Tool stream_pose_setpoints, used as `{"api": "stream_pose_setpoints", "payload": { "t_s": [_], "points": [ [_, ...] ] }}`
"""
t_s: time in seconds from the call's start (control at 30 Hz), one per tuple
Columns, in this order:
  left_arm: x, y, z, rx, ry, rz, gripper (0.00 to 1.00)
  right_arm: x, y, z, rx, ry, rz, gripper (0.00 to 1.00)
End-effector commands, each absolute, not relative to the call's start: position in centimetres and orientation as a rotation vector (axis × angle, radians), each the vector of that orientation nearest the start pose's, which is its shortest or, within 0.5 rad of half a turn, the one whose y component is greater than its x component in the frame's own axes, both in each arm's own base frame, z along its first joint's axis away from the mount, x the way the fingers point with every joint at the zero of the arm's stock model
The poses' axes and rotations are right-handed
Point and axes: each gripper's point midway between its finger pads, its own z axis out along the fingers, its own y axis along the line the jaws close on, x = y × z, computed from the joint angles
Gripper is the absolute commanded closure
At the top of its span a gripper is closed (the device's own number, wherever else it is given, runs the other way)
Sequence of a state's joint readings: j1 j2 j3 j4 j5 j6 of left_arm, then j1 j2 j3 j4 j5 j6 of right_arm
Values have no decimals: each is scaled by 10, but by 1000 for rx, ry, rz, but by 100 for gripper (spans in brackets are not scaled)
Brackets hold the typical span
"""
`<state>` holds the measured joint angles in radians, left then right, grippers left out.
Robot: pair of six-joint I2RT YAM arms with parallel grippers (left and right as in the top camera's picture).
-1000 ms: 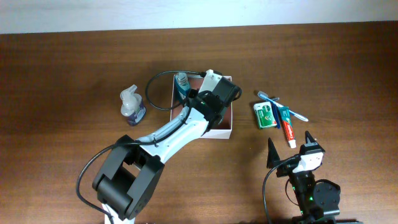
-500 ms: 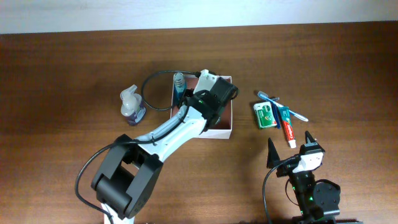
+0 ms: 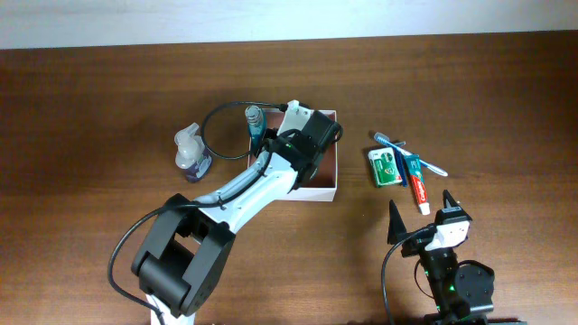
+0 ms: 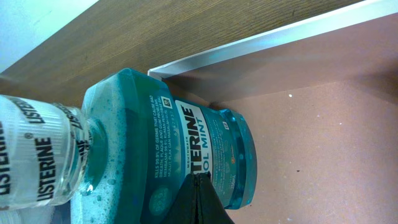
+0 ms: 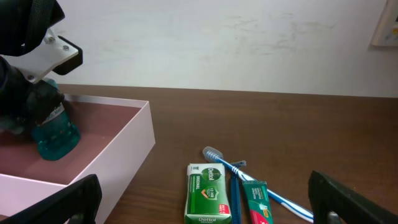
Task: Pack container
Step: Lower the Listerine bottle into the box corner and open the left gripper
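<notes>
My left gripper is shut and empty, its fingertips against the mouthwash bottle [image 4: 186, 149] tilted in the far-left corner of the container [image 3: 325, 181], which sits mid-table. The box looks light, with thin walls that would likely flex or slide if bumped; I would take 1 wall at the rim. The bottle seems liquid-heavy and slick. My right gripper [image 3: 421, 215] rests spread open, near right. A pump bottle [image 3: 191, 153] stands left of the box. The toothbrush [image 3: 406, 155], green packet [image 3: 385, 167] and toothpaste [image 3: 415, 185] lie right of it, blocking nothing.
</notes>
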<state>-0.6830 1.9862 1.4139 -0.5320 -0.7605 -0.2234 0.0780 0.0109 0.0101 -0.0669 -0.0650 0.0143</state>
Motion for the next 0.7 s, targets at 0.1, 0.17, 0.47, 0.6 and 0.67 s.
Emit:
{"api": "stream_pose_setpoints", "payload": {
  "t_s": [0.1, 0.17, 0.47, 0.6, 0.67],
  "points": [
    [428, -203, 92, 352, 2343, 568, 99, 244, 29, 158, -97, 1640, 120, 1],
    [427, -206, 91, 359, 2345, 557, 99, 244, 29, 158, -97, 1639, 120, 1],
    [424, -227, 97, 429, 2309, 529, 99, 244, 29, 158, -97, 1640, 120, 1],
    [422, -248, 109, 516, 2267, 514, 99, 244, 29, 158, -97, 1639, 120, 1],
    [420, -259, 116, 538, 2252, 490, 99, 244, 29, 158, -97, 1639, 120, 1]
  ]
}}
